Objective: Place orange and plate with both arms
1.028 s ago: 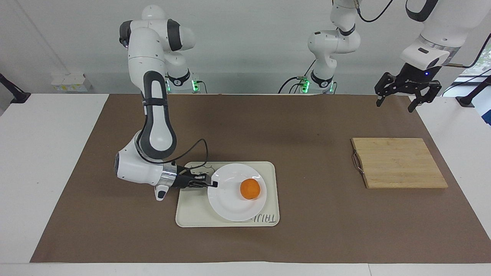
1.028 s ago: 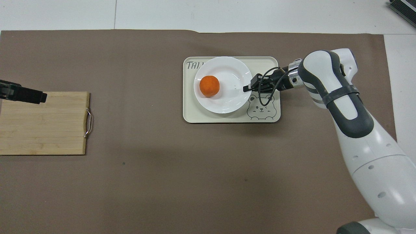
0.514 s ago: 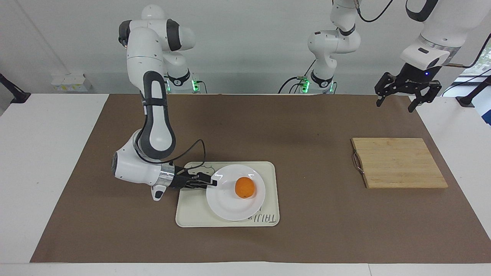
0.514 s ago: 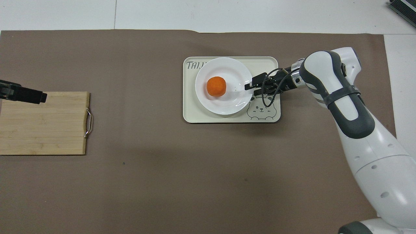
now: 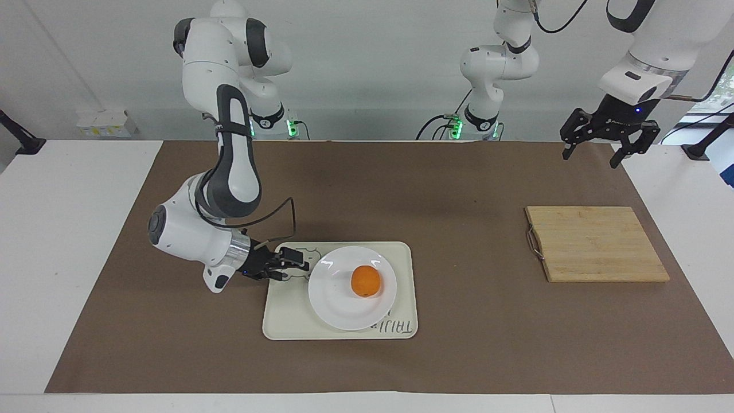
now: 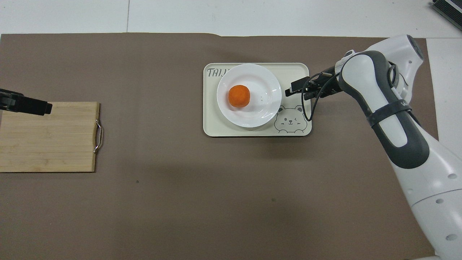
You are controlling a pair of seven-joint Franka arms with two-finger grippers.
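Orange: the orange (image 5: 366, 281) (image 6: 239, 96) sits on the plate, near its middle, a little toward the left arm's end of the table.

Plate: the white plate (image 5: 332, 298) (image 6: 260, 112) lies flat on the tray and covers the end of the tray toward the left arm; part of the lettering is hidden under its rim.

Tray: the cream tray (image 5: 287, 321) (image 6: 213, 126) rests on the brown mat (image 5: 401, 189) (image 6: 180, 187), with a bear drawing at its corner near the right arm.

Right gripper: the right gripper (image 5: 293, 266) (image 6: 293, 88) is over the tray's end beside the plate, pointing at the plate's rim. Its fingers are spread and hold nothing; a small gap shows between them and the rim.

Left gripper: the left gripper (image 5: 593, 154) (image 6: 45, 107) hangs high in the air with fingers wide apart and empty, over the edge of the board farthest from the robots. This arm waits.

Board: the wooden board (image 5: 596, 244) (image 6: 47, 144) lies on the mat toward the left arm's end, well apart from the tray, its metal handle facing the tray.
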